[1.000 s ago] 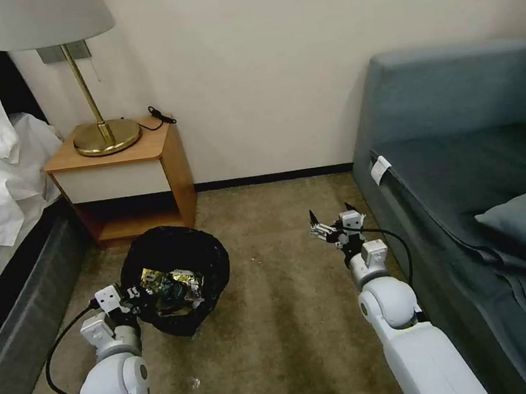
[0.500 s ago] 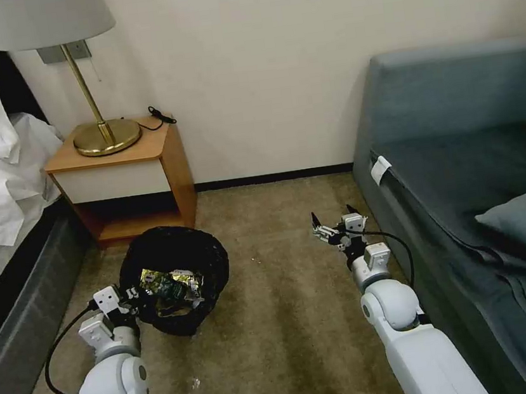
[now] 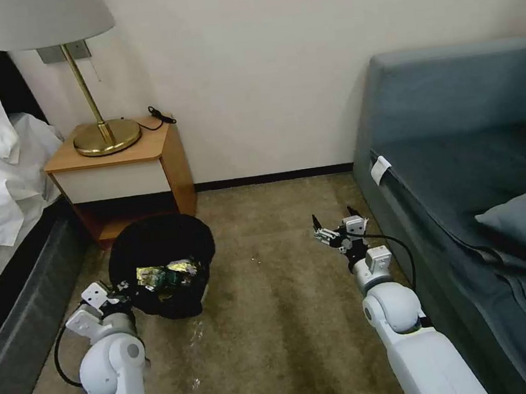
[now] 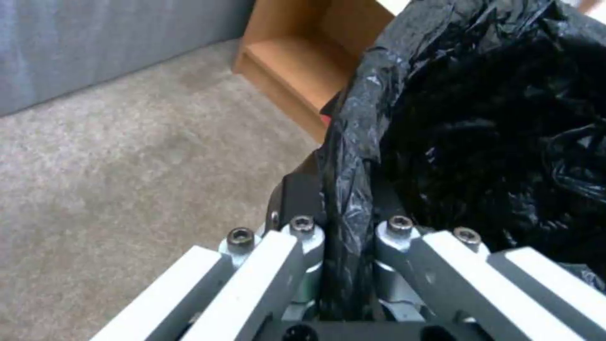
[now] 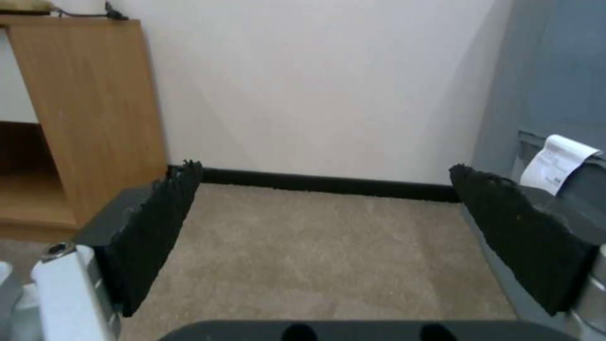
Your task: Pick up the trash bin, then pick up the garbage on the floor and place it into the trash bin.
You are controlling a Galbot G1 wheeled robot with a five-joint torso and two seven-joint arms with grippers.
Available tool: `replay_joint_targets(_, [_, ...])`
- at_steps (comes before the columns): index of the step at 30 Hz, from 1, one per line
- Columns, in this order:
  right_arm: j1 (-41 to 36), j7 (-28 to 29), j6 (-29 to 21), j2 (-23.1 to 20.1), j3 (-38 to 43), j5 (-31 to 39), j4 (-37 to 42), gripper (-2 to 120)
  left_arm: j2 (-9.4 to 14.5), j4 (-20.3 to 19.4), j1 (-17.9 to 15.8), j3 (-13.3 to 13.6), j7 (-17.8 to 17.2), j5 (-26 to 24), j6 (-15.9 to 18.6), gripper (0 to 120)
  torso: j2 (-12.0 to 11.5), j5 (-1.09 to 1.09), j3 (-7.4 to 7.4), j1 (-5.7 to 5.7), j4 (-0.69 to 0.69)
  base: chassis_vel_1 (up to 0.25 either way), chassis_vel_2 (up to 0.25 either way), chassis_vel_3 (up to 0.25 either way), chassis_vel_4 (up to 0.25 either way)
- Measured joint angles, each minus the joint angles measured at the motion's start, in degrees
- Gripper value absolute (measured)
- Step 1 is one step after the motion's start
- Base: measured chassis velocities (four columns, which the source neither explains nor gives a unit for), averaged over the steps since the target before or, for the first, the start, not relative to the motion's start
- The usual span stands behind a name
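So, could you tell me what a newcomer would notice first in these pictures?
Probably the trash bin with its black bag, in front of the nightstand, its rim pinched by the left gripper; shiny wrappers lie inside. The right gripper hovers open over bare floor beside the blue sofa.

Trash bin [image 3: 163, 267]: shifted left toward the bed, nearer the nightstand; apparently tipped more upright.
Left hand [image 3: 120, 290]: moved left with it, clamped on the bag-covered rim.
Right hand [image 3: 334, 226]: barely lower.
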Motion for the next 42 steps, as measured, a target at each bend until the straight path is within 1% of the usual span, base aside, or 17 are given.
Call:
replay_joint_targets(1, [-0.14,-0.16,0.34,0.0,0.14,0.0,-0.06,100,0.27,1.14,-0.8,-0.3,-0.26,-0.5,-0.61,4,0.0,0.01,0.0,0.0,0.0,0.0,0.0,0.0,0.0])
replay_joint_targets(2, [-0.14,-0.16,0.34,0.0,0.14,0.0,-0.06,100,0.27,1.14,-0.8,-0.3,-0.26,-0.5,-0.61,4,0.0,0.01,0.0,0.0,0.0,0.0,0.0,0.0,0.0])
replay_joint_targets(3, [-0.43,-0.43,0.8,0.02,0.23,-0.04,-0.05,100,0.74,3.06,-1.99,-0.62,-0.36,-1.53,-1.42,4,0.0,0.0,0.0,0.0,0.01,0.0,0.0,0.0,0.0])
replay_joint_targets(4, [-0.43,-0.43,0.8,0.02,0.23,-0.04,-0.05,100,0.74,3.06,-1.99,-0.62,-0.36,-1.53,-1.42,4,0.0,0.0,0.0,0.0,0.01,0.0,0.0,0.0,0.0])
replay_joint_targets(6, [-0.8,-0.67,1.1,0.03,0.3,-0.17,0.14,100,1.18,5.16,-3.29,-0.73,-0.37,-2.19,-1.93,4,0.0,0.0,0.0,0.0,0.01,0.0,0.0,0.0,0.0])
replay_joint_targets(8, [-1.23,-0.95,1.44,0.04,0.58,-0.34,0.42,100,1.62,7.47,-4.77,-0.71,-0.75,-2.03,-2.19,4,0.0,0.0,0.0,0.0,0.0,0.0,0.0,0.0,0.0])
replay_joint_targets(9, [-1.23,-0.95,1.44,0.04,0.58,-0.34,0.42,100,1.62,7.47,-4.77,-0.71,-0.75,-2.03,-2.19,4,0.0,0.0,0.0,0.0,0.0,0.0,0.0,0.0,0.0])
replay_joint_targets(10, [-1.51,-1.05,1.53,0.13,0.86,-0.42,0.57,100,1.96,9.33,-5.93,-0.61,-1.33,-1.72,-2.58,4,0.0,0.0,0.0,0.0,0.0,0.0,0.0,0.0,0.0])
replay_joint_targets(11, [-1.51,-1.05,1.53,0.13,0.86,-0.42,0.57,100,1.96,9.33,-5.93,-0.61,-1.33,-1.72,-2.58,4,0.0,0.0,0.0,0.0,0.0,0.0,0.0,0.0,0.0])
replay_joint_targets(13, [-2.0,-1.19,1.78,0.3,1.14,-0.53,0.97,100,2.23,11.7,-7.65,-0.39,-2.0,-1.46,-3.39,4,0.0,0.0,0.0,0.0,0.01,0.0,0.0,0.0,0.0])
replay_joint_targets(16, [-2.18,-1.24,1.86,0.32,1.22,-0.57,1.12,100,2.25,12.44,-8.22,-0.33,-2.18,-1.44,-3.66,4,0.0,0.01,0.0,0.0,0.0,0.0,0.0,0.0,0.0])
replay_joint_targets(18, [-2.85,-1.65,2.36,0.3,1.44,-0.7,1.58,100,2.18,14.56,-9.76,-0.13,-2.41,-1.24,-4.68,4,0.0,0.01,0.0,0.0,0.0,0.0,0.0,0.0,0.0])
replay_joint_targets(21, [-3.14,-1.76,2.6,0.2,1.52,-0.76,1.76,100,2.11,15.41,-10.32,-0.04,-2.72,-1.23,-5.28,4,0.0,0.0,0.0,0.0,0.01,0.0,0.0,0.0,0.0])
replay_joint_targets(23, [-3.43,-1.83,2.77,0.03,1.7,-0.77,2.07,100,2.01,16.4,-11.33,0.08,-3.47,-1.58,-5.7,4,0.0,0.01,0.0,0.0,0.0,0.0,0.0,0.0,0.0])
replay_joint_targets(29, [-3.96,-2.22,3.24,-0.24,2.18,-0.75,2.48,100,1.94,18.5,-13.04,0.29,-4.38,-2.03,-6.0,4,0.0,0.01,0.0,0.0,0.0,0.0,0.0,0.0,0.0])
replay_joint_targets(32, [-4.27,-2.77,4.06,-0.44,2.39,-0.8,2.44,100,1.91,19.46,-13.67,0.35,-4.47,-2.85,-6.14,4,0.0,0.01,0.0,0.0,0.0,0.0,0.0,0.0,0.0])
replay_joint_targets(42, [-4.05,-3.4,4.44,-0.62,2.7,-0.78,2.16,100,1.71,21.18,-14.88,0.37,-4.47,-3.26,-6.23,4,0.0,0.01,0.0,0.0,0.0,0.0,0.0,0.0,0.0])
